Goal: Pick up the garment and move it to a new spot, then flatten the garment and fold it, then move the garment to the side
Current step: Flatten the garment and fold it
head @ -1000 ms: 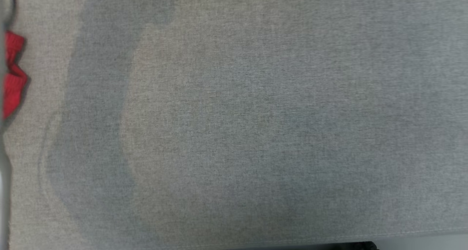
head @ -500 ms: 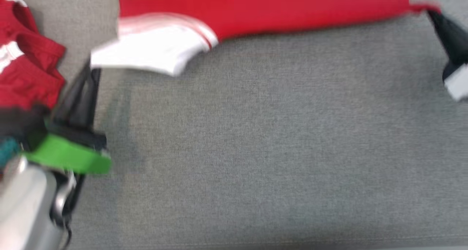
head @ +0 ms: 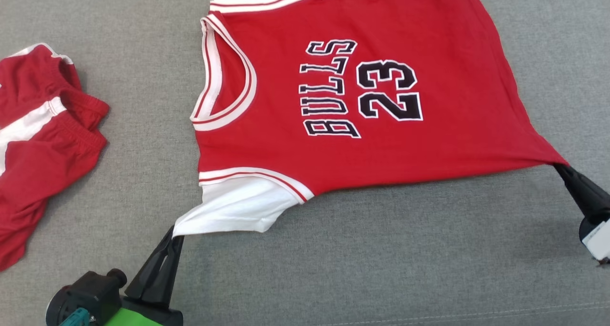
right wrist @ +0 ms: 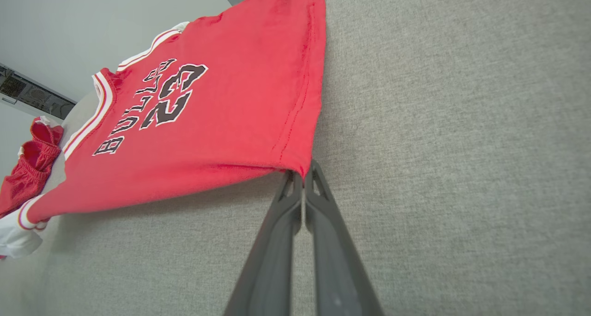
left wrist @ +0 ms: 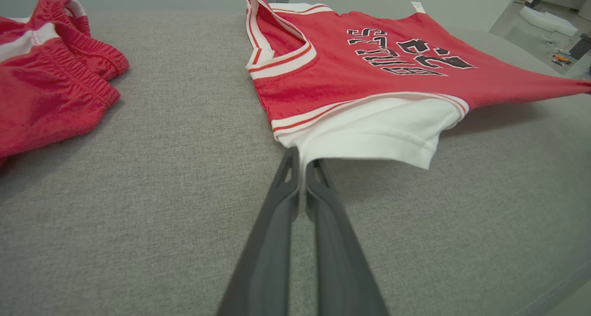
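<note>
Head view: the left hand (head: 174,235) is pinching the white sleeve (head: 233,207) of the jersey (head: 286,149), the right hand (head: 560,166) its hem corner (head: 543,157), the jersey lying stretched between them on the desk (head: 381,249). Left wrist view: the fingers (left wrist: 277,214) are pressing together on the sleeve edge, shorts (left wrist: 51,99) lying well to their left. Right wrist view: the corner is sitting at the very fingertips (right wrist: 288,186), so pulling harder is probably risking a slip

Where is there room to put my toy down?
The widest bare gray cloth lies on the near side of the Bulls jersey, between the left fingers and right fingers. A narrower gap separates jersey from red shorts, which crowd the left edge.
</note>
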Robot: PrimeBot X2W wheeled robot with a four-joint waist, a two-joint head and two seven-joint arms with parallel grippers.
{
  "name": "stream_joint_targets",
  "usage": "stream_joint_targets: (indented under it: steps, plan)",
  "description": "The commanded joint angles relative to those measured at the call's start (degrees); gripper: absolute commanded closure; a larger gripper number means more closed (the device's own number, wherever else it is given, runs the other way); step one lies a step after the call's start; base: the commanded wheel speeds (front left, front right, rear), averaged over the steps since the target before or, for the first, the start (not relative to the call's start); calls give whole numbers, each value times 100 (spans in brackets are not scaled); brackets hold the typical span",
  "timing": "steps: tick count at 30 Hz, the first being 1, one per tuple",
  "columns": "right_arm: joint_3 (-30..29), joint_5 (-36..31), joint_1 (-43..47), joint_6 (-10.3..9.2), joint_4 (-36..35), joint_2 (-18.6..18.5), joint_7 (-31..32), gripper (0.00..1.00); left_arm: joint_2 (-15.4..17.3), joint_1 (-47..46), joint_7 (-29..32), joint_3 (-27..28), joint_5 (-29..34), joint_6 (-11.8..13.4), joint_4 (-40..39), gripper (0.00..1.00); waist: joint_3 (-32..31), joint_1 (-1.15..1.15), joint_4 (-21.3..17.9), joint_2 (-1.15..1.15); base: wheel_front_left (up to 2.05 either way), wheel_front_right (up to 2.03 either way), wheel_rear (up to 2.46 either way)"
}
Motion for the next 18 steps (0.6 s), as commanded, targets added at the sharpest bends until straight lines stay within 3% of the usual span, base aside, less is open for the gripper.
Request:
stream_joint_targets:
  steps: [1, 11, 18]
  plan:
    - [-33, 65, 220, -10, -26, -6, -32, 100, 42, 161, 34, 15, -29, 83, -60, 100, -231, 1, -34, 0, 0, 0, 0]
    - [-285, 61, 1183, -9, -393, -194, 13, 100, 325, 774, 700, -181, -149, 373, -813, 100, -579, 1, -53, 0, 0, 0, 0]
    - [-479, 14, 1082, -9, -324, -57, 462, 100, 309, 510, 1162, -156, -299, 531, -1027, 100, -671, 1, -114, 0, 0, 0, 0]
